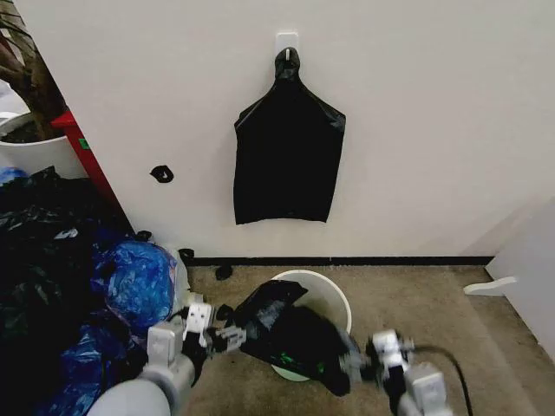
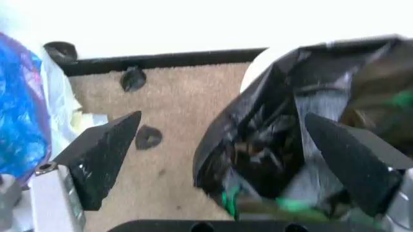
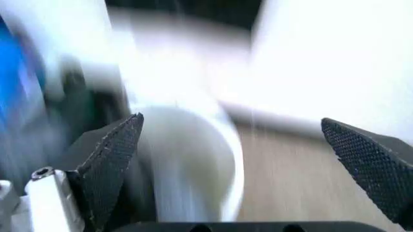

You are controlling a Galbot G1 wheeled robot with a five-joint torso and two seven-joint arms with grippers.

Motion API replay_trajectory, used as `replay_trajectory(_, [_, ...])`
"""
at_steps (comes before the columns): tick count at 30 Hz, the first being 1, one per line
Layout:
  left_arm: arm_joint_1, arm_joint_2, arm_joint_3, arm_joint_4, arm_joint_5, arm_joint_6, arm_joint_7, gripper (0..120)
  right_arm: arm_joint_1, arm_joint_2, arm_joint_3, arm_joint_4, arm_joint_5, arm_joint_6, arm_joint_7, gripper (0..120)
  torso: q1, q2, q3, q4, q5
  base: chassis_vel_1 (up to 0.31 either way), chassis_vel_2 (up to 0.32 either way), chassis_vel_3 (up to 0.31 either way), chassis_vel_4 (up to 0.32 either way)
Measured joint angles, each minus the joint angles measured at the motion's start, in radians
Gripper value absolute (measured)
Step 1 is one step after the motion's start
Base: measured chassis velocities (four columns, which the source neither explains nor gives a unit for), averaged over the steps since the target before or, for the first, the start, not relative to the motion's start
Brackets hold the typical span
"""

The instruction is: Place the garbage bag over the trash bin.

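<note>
- Head view: a small round cream-white plastic trash bin (image 1: 334, 297) stands on beige carpet (image 1: 416, 303) near the wall's black baseboard. A thin, glossy, crinkled black garbage bag (image 1: 290, 334) is draped over the bin's near-left rim and part of its mouth — the far rim is bare.
- Left gripper (image 1: 227, 336) sits just beside the bag's left edge; right gripper (image 1: 354, 366) is at the bag's near-right edge (contact cannot be told here).
- A flat black bag bundle (image 1: 286, 156) hangs from a white wall hook (image 1: 287, 42); heaped blue and black bags (image 1: 78, 295) lie at left.
- Left wrist view: left gripper (image 2: 219, 154), jaws spread wide, the bag (image 2: 271, 145) between the fingers, not pinched.
- Right wrist view: right gripper (image 3: 232, 159), jaws released and wide apart, with the bin (image 3: 193, 164) just beyond them.
</note>
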Motion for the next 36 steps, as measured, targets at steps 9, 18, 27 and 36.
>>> replay_trajectory(9, [-0.045,-0.037,-0.02,0.053,-0.006,-0.044,0.033,100,0.184,0.017,0.002,-0.116,0.126,0.018,-0.06,100,0.0,0.0,0.0,-0.0003,0.0001,0.0,0.0,0.0,0.0])
replay_trajectory(18, [-0.159,-0.198,-0.096,0.169,-0.106,-0.077,0.054,100,0.459,0.051,-0.056,-0.476,0.232,-0.074,-0.304,100,0.0,0.0,0.0,-0.0002,0.0003,0.0,0.0,0.0,0.0])
replay_trajectory(27, [-0.142,-0.223,-0.103,0.195,-0.073,-0.081,0.058,100,0.541,0.059,-0.074,-0.591,0.165,-0.233,-0.582,98,0.0,0.0,0.0,0.0,0.0003,0.0,0.0,0.0,0.0])
replay_trajectory(36, [-0.14,-0.227,-0.103,0.199,-0.057,-0.08,0.055,100,0.594,0.084,-0.076,-0.653,0.136,-0.346,-0.722,70,0.0,0.0,0.0,0.0,0.0003,0.0,0.0,0.0,0.0])
